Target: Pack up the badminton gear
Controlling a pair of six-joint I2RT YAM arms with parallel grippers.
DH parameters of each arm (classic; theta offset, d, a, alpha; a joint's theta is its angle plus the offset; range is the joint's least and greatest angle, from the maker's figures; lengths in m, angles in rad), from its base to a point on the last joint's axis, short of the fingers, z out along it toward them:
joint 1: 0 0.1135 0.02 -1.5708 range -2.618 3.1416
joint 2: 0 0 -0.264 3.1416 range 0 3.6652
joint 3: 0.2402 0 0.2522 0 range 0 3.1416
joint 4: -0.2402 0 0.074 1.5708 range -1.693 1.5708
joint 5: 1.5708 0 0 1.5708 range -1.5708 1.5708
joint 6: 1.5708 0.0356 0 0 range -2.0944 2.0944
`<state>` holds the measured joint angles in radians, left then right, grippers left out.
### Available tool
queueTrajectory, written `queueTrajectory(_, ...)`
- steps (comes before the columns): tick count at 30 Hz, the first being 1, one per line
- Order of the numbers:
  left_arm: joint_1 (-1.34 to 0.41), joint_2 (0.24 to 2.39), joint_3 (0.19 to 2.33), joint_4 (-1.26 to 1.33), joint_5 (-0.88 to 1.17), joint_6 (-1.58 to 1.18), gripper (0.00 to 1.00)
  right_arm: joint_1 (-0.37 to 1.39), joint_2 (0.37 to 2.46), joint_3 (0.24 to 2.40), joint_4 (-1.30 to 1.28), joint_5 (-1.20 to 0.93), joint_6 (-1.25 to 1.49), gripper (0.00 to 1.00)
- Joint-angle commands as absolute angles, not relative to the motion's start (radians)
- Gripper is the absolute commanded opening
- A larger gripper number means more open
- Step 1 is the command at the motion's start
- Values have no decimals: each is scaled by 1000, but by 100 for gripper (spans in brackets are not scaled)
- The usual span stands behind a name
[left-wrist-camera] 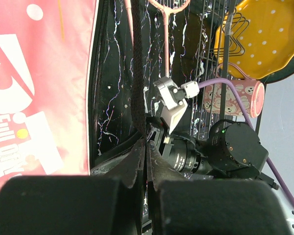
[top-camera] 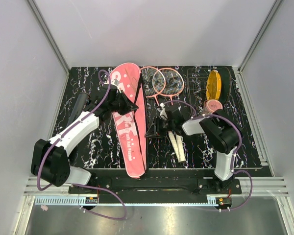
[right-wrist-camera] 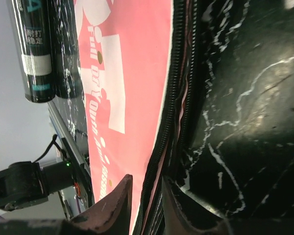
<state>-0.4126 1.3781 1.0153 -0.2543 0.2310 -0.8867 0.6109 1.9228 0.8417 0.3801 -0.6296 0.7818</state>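
Left gripper: nearest the lens, its dark pads are seen clenched on the black carrying strap of the pink cover, held up over its pink face.
Right gripper: low at the cover's right rim, its fingers are part open around the zip edge, and the cover is not yet grasped.
Step in hand: by the look of it, the cover's mouth is to be opened so the gear can be slid in.
Doing it well: only the upper layer should be lifted. The strap is best held steady while the right gripper closes on the rim — a lopsided pull would be expected to twist the soft shell or drag it.
Rackets: just right of the cover, with heads overlapped beside its wide end and white handles lying toward its narrow end. They are not yet packed.
Black tube: left of the cover and apart from it.
Shuttlecocks: cannot be made out for sure.
Materials: the cover is limp, smooth pink fabric with white lettering and a toothed black zip — a teardrop tapering to a long neck. The rackets have thin pink frames and fine stringing. The tube is a rigid, glossy cylinder. The table is glossy black marbling.
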Motion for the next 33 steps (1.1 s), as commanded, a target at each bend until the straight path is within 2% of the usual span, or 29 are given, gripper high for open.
queueTrajectory(1,-416,1353,1042,-238,245,-891,0,647,1890,861,302,-578,725,37)
queueTrajectory(5,-416,1353,1039,-235,247,-894,0,650,1942,859,412,-655,775,34)
queueTrajectory(11,-416,1345,1019,-235,236,-896,0,652,1947,920,399,-611,782,31)
queueTrajectory(14,-416,1344,1009,-235,233,-894,0,652,1954,975,353,-595,773,23)
queueTrajectory(15,-416,1342,1006,-236,232,-888,0,652,1950,983,347,-589,772,13)
queueTrajectory(18,-417,1342,1002,-251,200,-842,0,652,1915,992,328,-577,769,0)
queueTrajectory(25,-417,1325,976,-284,147,-781,0,653,1839,970,313,-581,778,1)
queueTrajectory(27,-417,1316,976,-259,173,-807,0,655,1850,942,362,-635,819,12)
queueTrajectory(28,-417,1313,980,-255,181,-821,0,660,1862,911,408,-646,837,24)
queueTrajectory(33,-419,1330,1031,-233,219,-879,0,719,1914,884,439,-655,857,33)
